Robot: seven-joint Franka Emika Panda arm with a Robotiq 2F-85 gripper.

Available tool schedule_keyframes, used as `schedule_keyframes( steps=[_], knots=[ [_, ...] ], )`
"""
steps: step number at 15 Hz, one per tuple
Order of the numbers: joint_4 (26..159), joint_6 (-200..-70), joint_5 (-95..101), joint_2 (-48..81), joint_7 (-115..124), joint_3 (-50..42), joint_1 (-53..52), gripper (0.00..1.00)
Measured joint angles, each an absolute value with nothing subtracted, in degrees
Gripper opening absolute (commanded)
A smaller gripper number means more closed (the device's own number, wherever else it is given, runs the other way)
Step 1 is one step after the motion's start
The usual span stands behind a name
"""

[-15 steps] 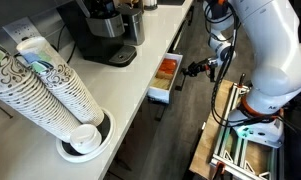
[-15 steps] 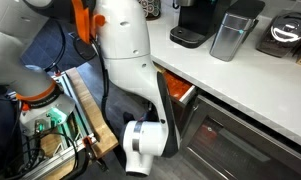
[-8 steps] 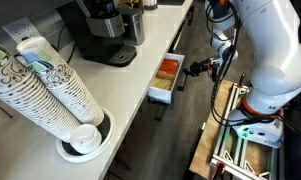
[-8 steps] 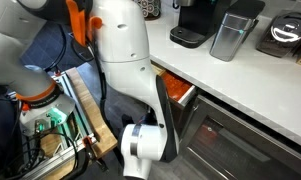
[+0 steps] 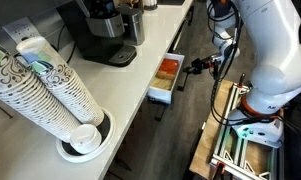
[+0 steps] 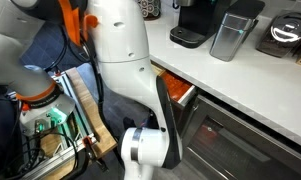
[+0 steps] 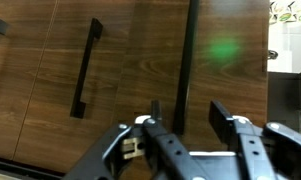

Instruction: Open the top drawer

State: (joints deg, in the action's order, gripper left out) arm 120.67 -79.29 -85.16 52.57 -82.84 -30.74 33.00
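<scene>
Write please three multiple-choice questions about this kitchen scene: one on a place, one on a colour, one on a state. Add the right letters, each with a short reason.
1. Where does the coffee machine stand?
A. on the white counter
B. on the floor
C. inside a drawer

2. What colour are the contents of the top drawer?
A. blue
B. orange-red
C. green

3. In what state is the top drawer?
A. fully shut
B. taken out and lying on the floor
C. pulled out

Answers: 1 A, it rests on the counter in both exterior views. 2 B, orange-red shows between the white sides. 3 C, its front stands out past the counter edge and its inside is visible.
</scene>
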Motion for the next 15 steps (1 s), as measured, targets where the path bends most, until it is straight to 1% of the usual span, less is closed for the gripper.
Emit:
schedule_keyframes(
  steps=[2, 3, 8, 15],
  knots=[
    [120.56, -79.41, -84.32, 51.9, -82.06, -31.57, 33.09, 0.99],
    [120.56, -79.67, -83.63, 51.44, -81.63, -32.02, 33.07, 1.0],
    [121.14, -83.59, -78.35, 47.23, -79.08, -34.42, 31.92, 1.0],
    [127.44, -97.44, -67.36, 35.2, -75.4, -37.04, 25.89, 1.0]
  ],
)
